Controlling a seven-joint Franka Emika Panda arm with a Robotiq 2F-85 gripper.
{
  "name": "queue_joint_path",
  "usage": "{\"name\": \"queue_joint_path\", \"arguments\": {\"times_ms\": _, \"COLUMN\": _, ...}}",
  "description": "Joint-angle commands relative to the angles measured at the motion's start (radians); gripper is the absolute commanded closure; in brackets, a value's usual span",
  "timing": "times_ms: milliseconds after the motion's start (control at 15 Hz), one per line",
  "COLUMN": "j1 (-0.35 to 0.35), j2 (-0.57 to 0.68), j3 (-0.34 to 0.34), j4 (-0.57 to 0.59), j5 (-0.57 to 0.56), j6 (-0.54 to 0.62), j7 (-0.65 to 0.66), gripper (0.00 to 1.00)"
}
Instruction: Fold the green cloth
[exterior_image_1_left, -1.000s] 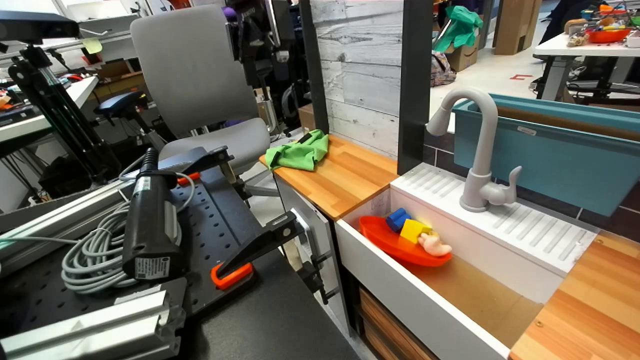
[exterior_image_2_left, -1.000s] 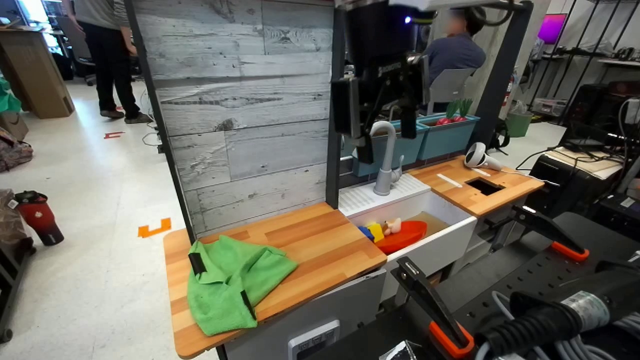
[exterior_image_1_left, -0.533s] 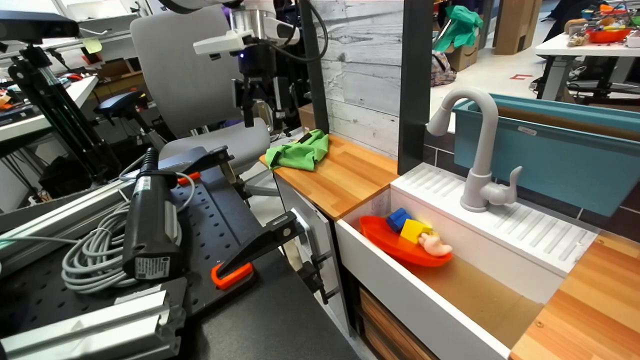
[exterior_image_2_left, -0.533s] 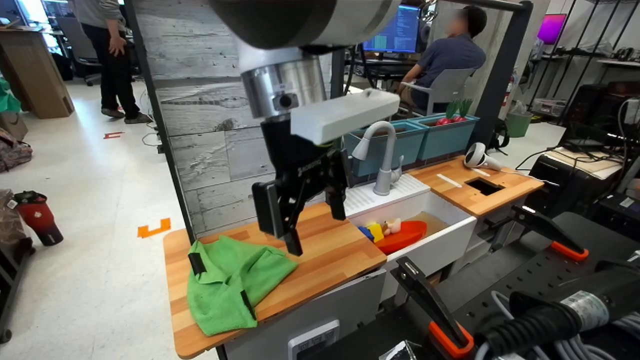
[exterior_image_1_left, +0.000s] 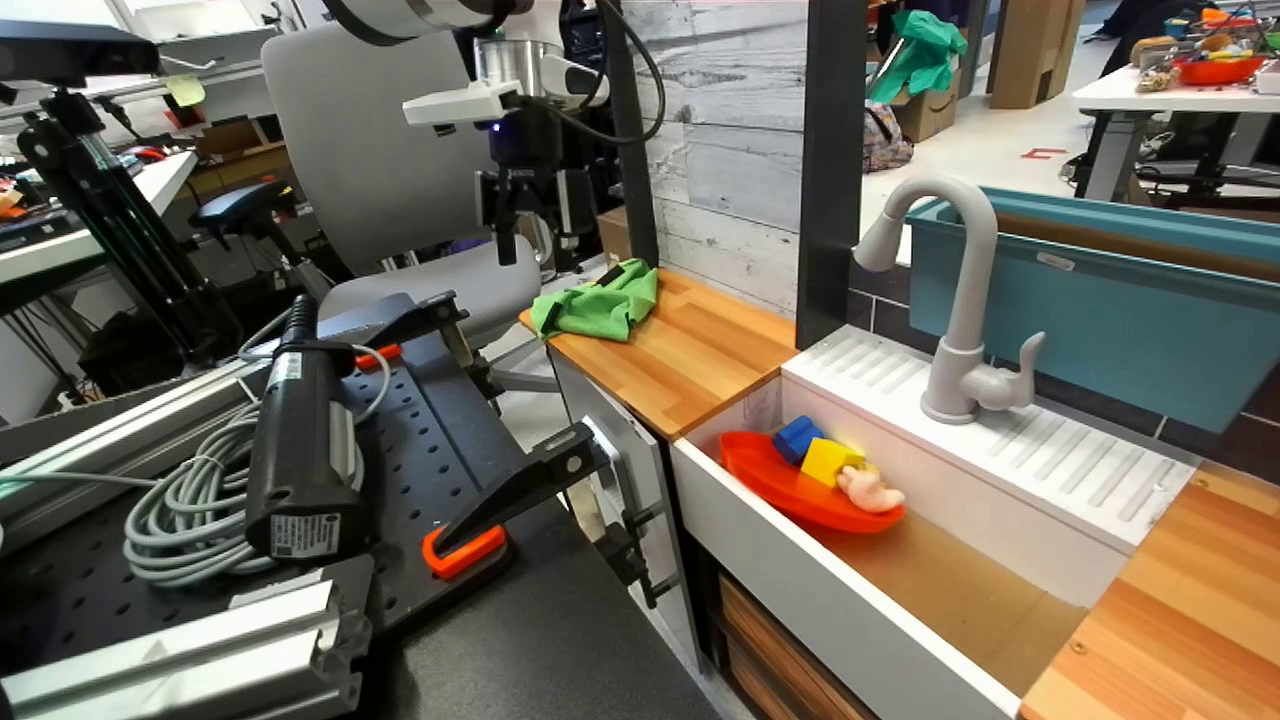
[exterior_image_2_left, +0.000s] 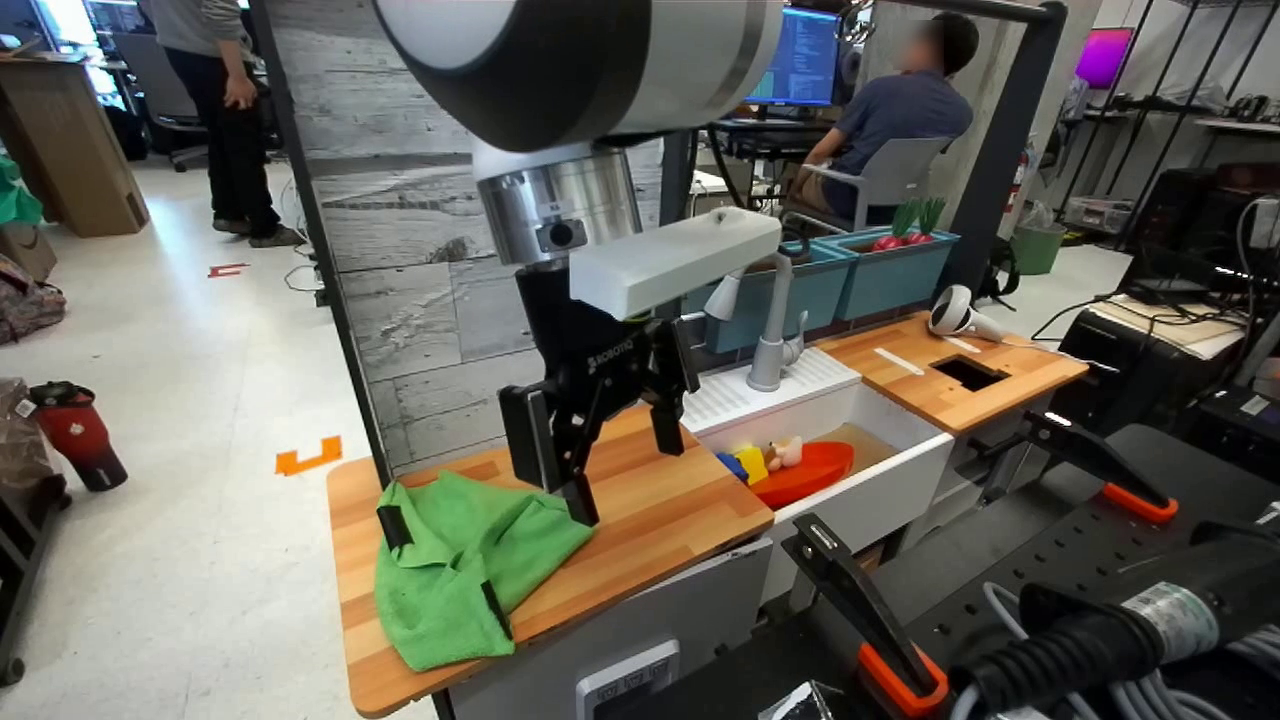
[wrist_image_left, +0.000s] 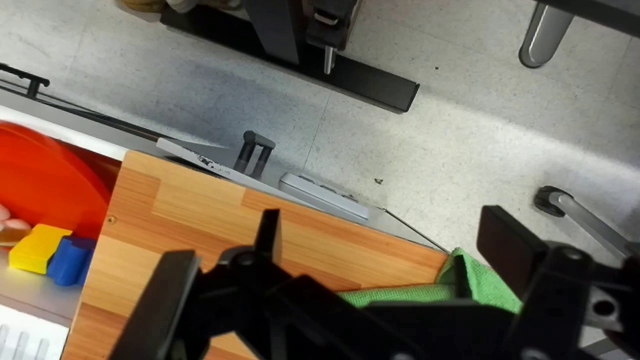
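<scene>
1. Cloth (exterior_image_2_left: 470, 575): on the counter (exterior_image_2_left: 650, 500), at the end away from the sink, reaching the counter's edge. Can't tell if it droops over.
2. Soft, fuzzy-looking green fabric, rumpled, no clear long axis. One corner points sinkward. Two dark strips on it, purpose unclear. I'd call folding not begun.
3. Gripper (exterior_image_2_left: 625, 465): fingers (exterior_image_2_left: 668, 430) well apart, nothing held, hovering clear of the cloth. Black, hard-edged.
4. Key relation: cloth is below the gripper and off to the side away from the sink. Wrist view has it partly hidden behind the gripper. Only one arm (exterior_image_2_left: 565, 190) here, so no choice to make.
5. My guess at next: shift outward, drop, pinch the sinkward corner. Risk: scraping the wood or catching two layers.
6. Counter: smooth butcher-block, striped grain.
7. Panel (exterior_image_2_left: 500, 300) along it: grey-white plank look, weathered knots.
8. Sink (exterior_image_1_left: 790, 575): white box, brown floor. Holds a red boat-shaped dish (exterior_image_1_left: 775, 490), yellow block (exterior_image_1_left: 830, 462), blue block (exterior_image_1_left: 797, 438), pink toy (exterior_image_1_left: 868, 490).
9. Faucet (exterior_image_1_left: 965, 300): matte grey gooseneck, likely plastic.
10. Planter (exterior_image_1_left: 1090, 315) behind: long teal trough.
</scene>
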Motion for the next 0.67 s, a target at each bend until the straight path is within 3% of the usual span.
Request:
{"name": "queue_joint_path", "arguments": {"times_ms": 0, "j1": 0.021, "j2": 0.047, "j3": -0.003, "j4": 0.054, "j5": 0.029, "j6": 0.009, "j7": -0.023, "gripper": 0.00}}
{"name": "queue_joint_path", "arguments": {"times_ms": 600, "j1": 0.063, "j2": 0.232, "j3": 0.018, "j4": 0.230, "j5": 0.079, "j6": 0.069, "j7": -0.040, "gripper": 0.00}}
